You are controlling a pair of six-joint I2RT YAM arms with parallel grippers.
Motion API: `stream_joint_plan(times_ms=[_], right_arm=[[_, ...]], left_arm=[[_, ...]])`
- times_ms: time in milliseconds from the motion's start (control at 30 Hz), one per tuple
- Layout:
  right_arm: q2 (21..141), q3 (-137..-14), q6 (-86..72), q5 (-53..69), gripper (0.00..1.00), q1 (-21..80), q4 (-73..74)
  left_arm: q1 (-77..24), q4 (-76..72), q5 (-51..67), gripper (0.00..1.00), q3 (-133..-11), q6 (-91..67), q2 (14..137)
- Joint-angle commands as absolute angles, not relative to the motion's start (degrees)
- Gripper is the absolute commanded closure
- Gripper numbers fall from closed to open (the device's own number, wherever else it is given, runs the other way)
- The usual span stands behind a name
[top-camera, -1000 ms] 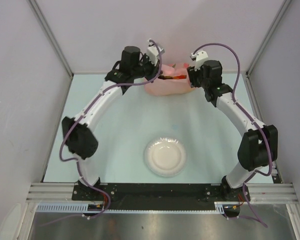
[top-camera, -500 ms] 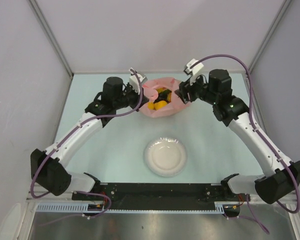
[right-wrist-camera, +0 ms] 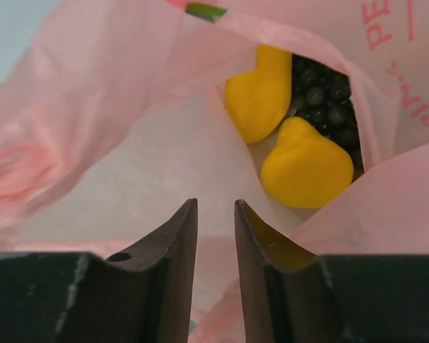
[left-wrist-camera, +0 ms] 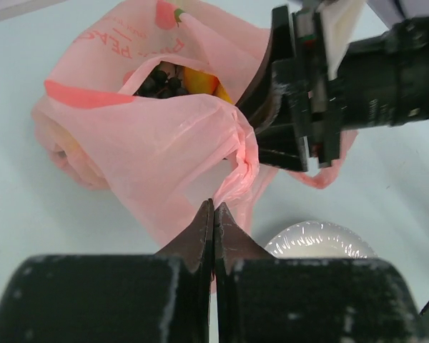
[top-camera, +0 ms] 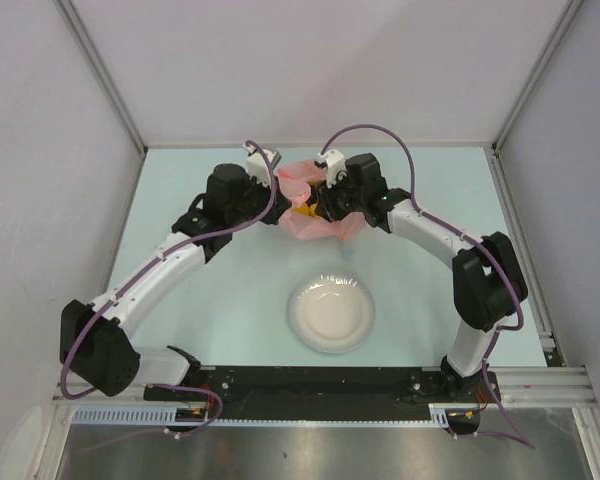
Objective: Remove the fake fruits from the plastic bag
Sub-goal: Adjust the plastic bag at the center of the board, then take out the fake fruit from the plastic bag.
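Setting: pale blue-green worktop point(top-camera: 250, 285) w/ grey walls point(top-camera: 40, 200) on three sides; both arms extend to far ctr, seen from above.
left gripper point(left-wrist-camera: 213, 207): at left side of bag in overhead view. Jaws pressed fully together, no gap. Tips meet right at the pink film; whether film is nipped btw. them cannot be told.
plastic bag point(left-wrist-camera: 164, 157): translucent pink, crinkled, red lettering. Lies on worktop at far ctr, btw. the two grippers. Mouth open toward the cameras; rim bunched into a tight fold just beside black body of right gripper.
fake fruits: every piece in view sits inside bag, at its mouth.
upper yellow piece point(right-wrist-camera: 261, 93): glossy, elongated, touching film on its left.
lower yellow piece point(right-wrist-camera: 304, 168): glossy, pear-like, broad end toward wrist cam; touches upper piece.
grape bunch point(right-wrist-camera: 329, 96): dark, small round beads; right of and behind both yellow pieces, touching them.
right gripper point(right-wrist-camera: 214, 207): inside bag mouth, entering from right side. Jaws parted by a narrow gap, closed on nothing; pale film seen through gap. Tips short of yellow pieces, not touching.
plate point(top-camera: 330, 313): small, white, round; on worktop nearer arm bases, well apart from bag.
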State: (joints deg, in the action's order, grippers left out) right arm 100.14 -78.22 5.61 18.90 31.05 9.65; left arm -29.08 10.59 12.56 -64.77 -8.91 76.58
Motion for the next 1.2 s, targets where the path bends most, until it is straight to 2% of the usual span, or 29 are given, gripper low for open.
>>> stream_joint_plan(times_ms=[0,167,367,533,733,1000,1067,1100,1133,1167], right_arm=[[102.9,-80.9,5.1,13.2,0.70,32.4,6.2],[103.1,-76.6,5.3,2.8,0.72,25.0,9.1],[99.7,-69.4,14.1,0.1,0.72,17.4,12.6],[95.5,-67.1,14.0,6.4,0.70,19.1,15.2],[86.9,-67.7,14.5,7.3,0.67,28.2,11.5],[91.8,-69.8,13.4,7.9,0.66,31.8,8.9],[95.5,-72.1,11.7,8.0,0.59,31.7,8.4],[97.0,-73.1,10.6,7.9,0.52,31.6,8.2],[98.3,-74.1,9.2,7.3,0.34,31.3,7.8],[101.0,-76.6,5.7,7.3,0.27,31.0,7.8]], left_arm=[[-29.1,8.0,9.6,1.00,-63.1,-11.1,73.3],[-28.7,7.1,9.9,1.00,-60.7,-10.9,71.5],[-29.8,1.3,12.7,1.00,-55.6,-12.2,70.8],[-30.5,-1.7,13.7,1.00,-53.9,-9.6,71.2],[-30.6,-1.8,13.3,1.00,-53.9,-9.8,72.0],[-30.6,-1.3,11.5,1.00,-55.9,-10.6,73.2],[-30.6,-1.2,11.6,1.00,-56.0,-11.3,73.3],[-30.6,-1.1,11.6,1.00,-55.9,-11.5,73.4],[-30.6,-1.1,11.7,1.00,-55.9,-11.7,73.5],[-30.6,-1.0,11.9,1.00,-55.8,-11.8,73.6]])
